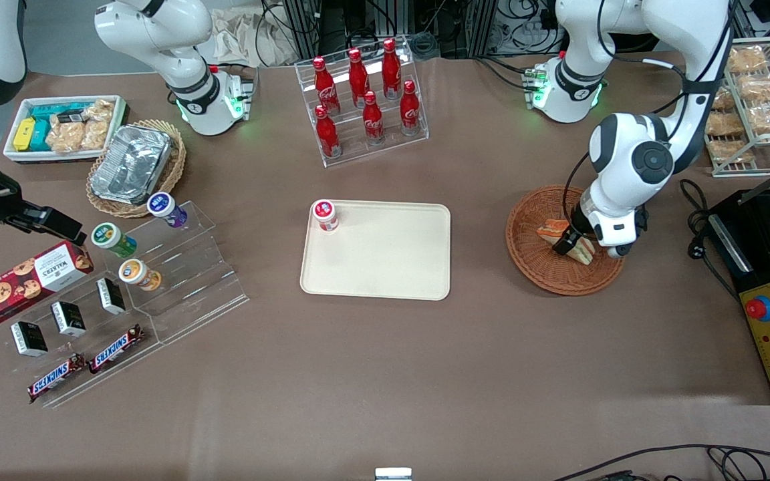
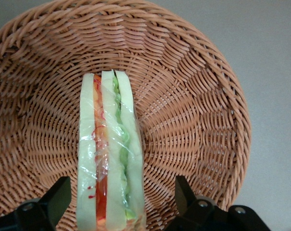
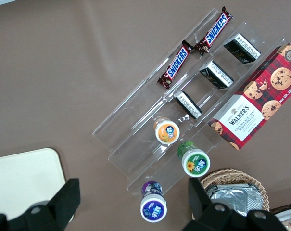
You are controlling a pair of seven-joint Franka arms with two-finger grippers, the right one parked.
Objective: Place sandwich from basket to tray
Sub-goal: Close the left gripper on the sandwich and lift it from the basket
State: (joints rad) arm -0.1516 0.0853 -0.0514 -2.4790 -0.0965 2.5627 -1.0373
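Front view shows the brown bench (image 1: 385,374) carrying everything, with the working arm (image 1: 632,160) reaching down over the round reddish-brown basket (image 1: 532,250) toward its own end of the bench. Near the middle of the bench lies the cream tray (image 1: 385,257), well apart from the basket, bare except for a small red-lidded jar (image 1: 325,215) standing in the corner farthest from the front camera, on the parked arm's side. Farther from the camera than the tray stands a clear rack of red cola bottles (image 1: 365,93). Toward the parked arm's end sit a stepped clear display (image 1: 178,267) with small pots and snack bars, and a tan wicker basket holding a foil container (image 1: 132,164).

Inside the reddish-brown basket (image 2: 193,96) the sandwich (image 1: 575,242) rests on the weave, standing on edge, its white bread and red and green layers (image 2: 109,159) wrapped in clear film. The claw (image 1: 569,244) is coming down but is still above the basket and the sandwich: its two black fingers (image 2: 56,199) are spread wide, one on each side of the wedge, with a visible gap to the bread on both sides, so it grips nothing.
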